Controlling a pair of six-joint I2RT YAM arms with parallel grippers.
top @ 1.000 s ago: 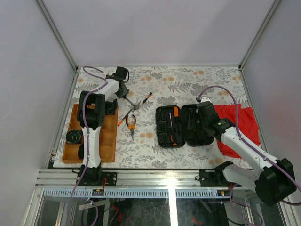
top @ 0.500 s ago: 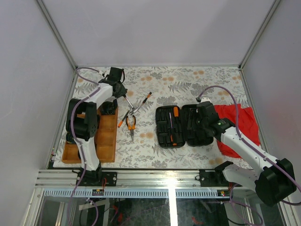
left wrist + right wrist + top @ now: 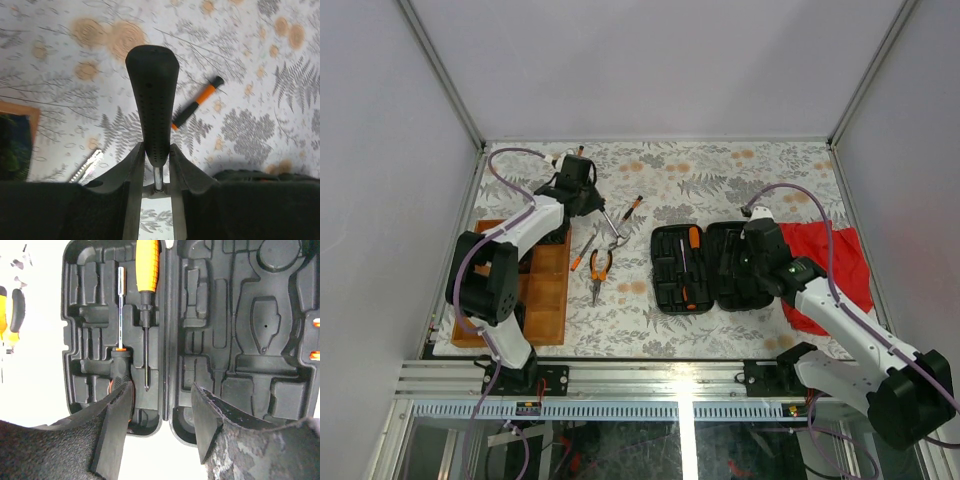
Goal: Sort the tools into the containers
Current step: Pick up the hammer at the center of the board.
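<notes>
We find the left gripper [image 3: 156, 155] closed narrowly on the hammer [image 3: 152, 90], pinching its black grip where it meets the steel shaft, aloft over the mat [image 3: 250, 50] just beyond the wooden tray [image 3: 552, 290]. We judge this a grip for a steady carry. The right gripper [image 3: 162, 410] hangs half open and empty over the open tool case [image 3: 260, 340] (two screwdrivers [image 3: 146, 270] already seated), apparently poised to serve it.

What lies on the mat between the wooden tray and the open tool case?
Top view: orange-handled pliers and a slim screwdriver beside them lie between the tray and the case; another small driver lies farther back.
</notes>
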